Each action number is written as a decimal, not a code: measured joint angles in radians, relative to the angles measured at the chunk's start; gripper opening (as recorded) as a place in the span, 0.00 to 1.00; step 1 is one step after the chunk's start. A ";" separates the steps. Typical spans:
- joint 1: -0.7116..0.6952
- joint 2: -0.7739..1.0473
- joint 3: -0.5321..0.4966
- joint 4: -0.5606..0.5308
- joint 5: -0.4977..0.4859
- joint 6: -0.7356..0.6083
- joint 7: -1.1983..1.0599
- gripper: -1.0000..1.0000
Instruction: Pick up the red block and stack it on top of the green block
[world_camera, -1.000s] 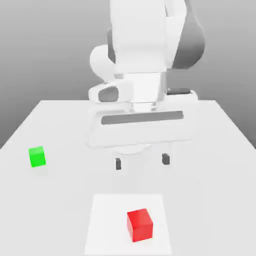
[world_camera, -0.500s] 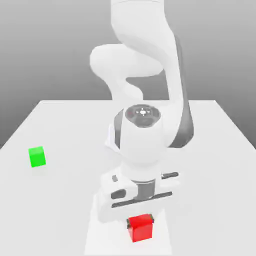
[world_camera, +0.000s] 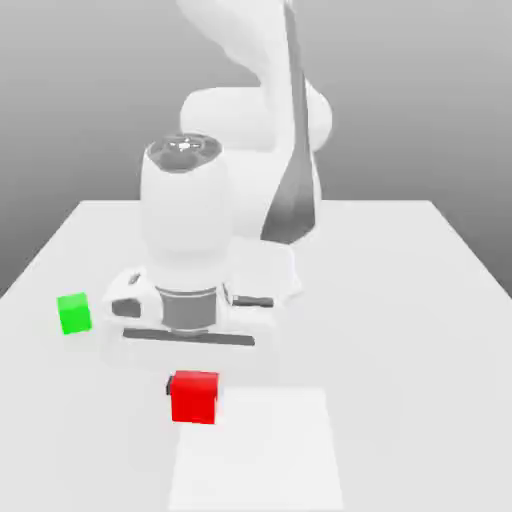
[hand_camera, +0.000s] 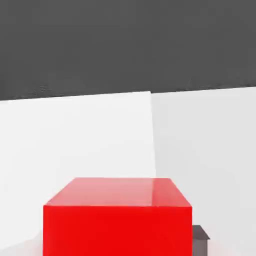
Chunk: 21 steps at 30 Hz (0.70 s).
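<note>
The red block (world_camera: 194, 397) hangs under my hand, lifted off the table, with my gripper (world_camera: 194, 392) shut on it. A dark fingertip (world_camera: 169, 384) shows at its side on the exterior view's left. In the hand view the red block (hand_camera: 117, 218) looms close, a grey fingertip (hand_camera: 200, 234) against one of its sides. The green block (world_camera: 74, 313) rests on the white table (world_camera: 420, 300) at the exterior view's left, well apart from my hand and a little farther back.
A brighter white square patch (world_camera: 260, 450) lies on the table near the front edge, just to the exterior view's right of the held block. The arm's body (world_camera: 240, 150) rises behind the hand.
My hand came down on the red block, shut on it, lifted it off the white patch and carried it toward the exterior view's left. The green block stayed put.
</note>
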 joint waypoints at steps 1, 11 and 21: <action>-0.043 -0.015 -0.009 -0.010 -0.013 -0.003 0.042 0.00; -0.359 -0.157 -0.162 -0.117 -0.115 -0.031 0.437 0.00; -0.637 -0.237 -0.303 -0.210 -0.143 -0.019 0.738 0.00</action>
